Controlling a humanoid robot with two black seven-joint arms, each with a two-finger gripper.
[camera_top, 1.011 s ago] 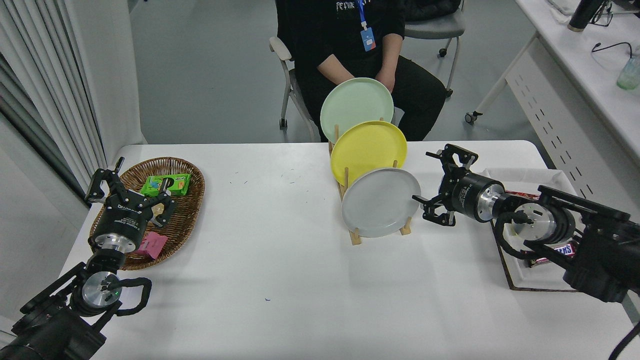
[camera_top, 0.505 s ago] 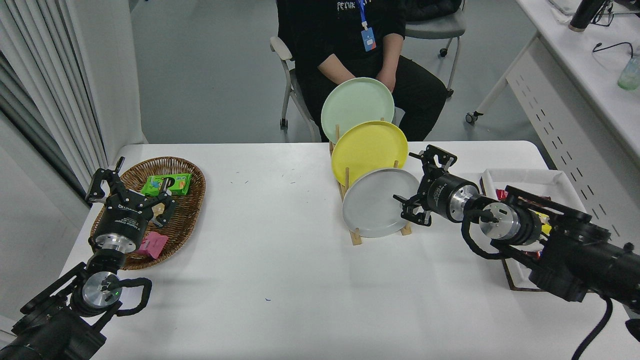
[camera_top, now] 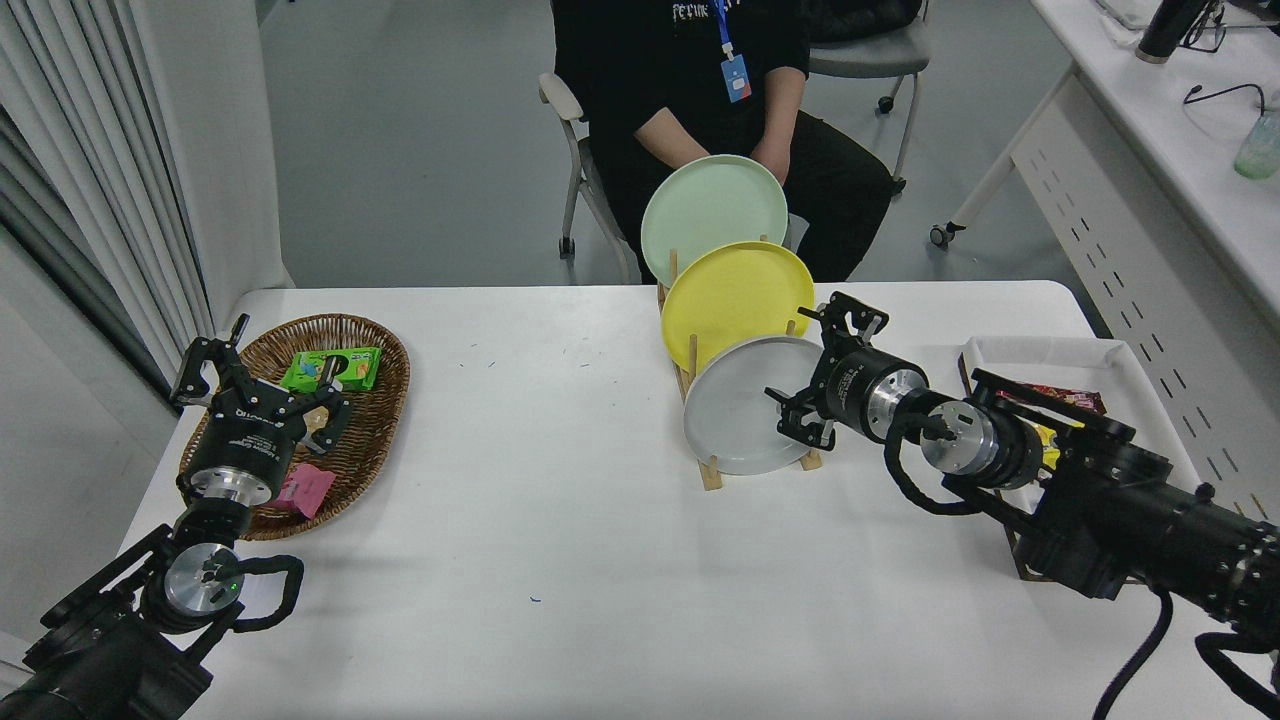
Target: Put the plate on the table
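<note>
Reaching with my right gripper (camera_top: 812, 372), jaws spread wide. The plate (camera_top: 735, 410) stands on edge, its right rim between them, unpinched.

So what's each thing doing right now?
Grey plate: upright in the wooden rack, front slot.
Yellow plate: upright, middle slot.
Mint-green plate: upright, back slot.
Right end effector: open, straddling the grey plate's right rim.
Left end effector: open, parked over the wicker basket.

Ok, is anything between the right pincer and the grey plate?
Nothing visible. The right pincer is open at the right rim of the grey plate, which stands in the wooden rack, the yellow plate behind it.
</note>
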